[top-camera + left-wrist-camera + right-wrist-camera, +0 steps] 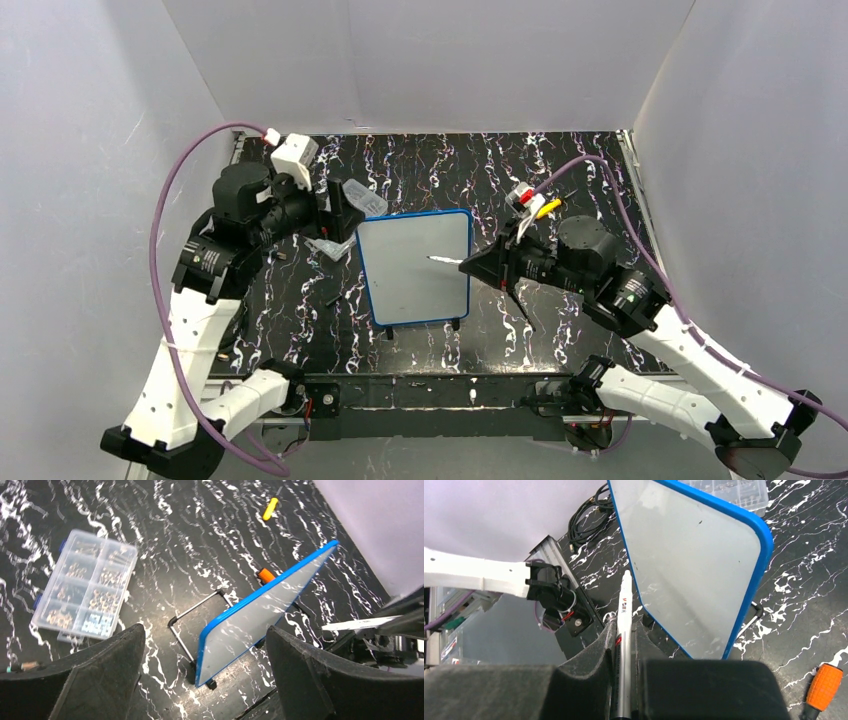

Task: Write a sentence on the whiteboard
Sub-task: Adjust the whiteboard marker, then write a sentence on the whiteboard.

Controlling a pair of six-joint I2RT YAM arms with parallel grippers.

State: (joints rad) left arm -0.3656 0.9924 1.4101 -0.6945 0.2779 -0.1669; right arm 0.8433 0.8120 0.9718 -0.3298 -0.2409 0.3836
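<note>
Overhead, I see a black tabletop (560,160) veined with white. At the left of the frame, my left gripper (335,235) hangs near the upper left corner of the whiteboard (415,265). In its wrist view the two dark fingers (95,675) stand wide apart, gripping nothing.

In the upper left of that same view, a clear compartment box (85,592) of small metal parts lies flat on the tabletop, well apart from the board.

The whiteboard sits in the middle of the overhead frame. It has a rounded blue frame and is propped at a tilt on a wire stand (197,611) with small black feet.

Just right of centre, a white marker (443,259) points left over the right half of the board. I cannot tell whether its tip touches the surface. My right gripper (624,645) has its fingers closed on the marker's barrel.

In the lower right corner of the right wrist view, an orange-handled screwdriver (824,685) lies on the tabletop near the board.
</note>
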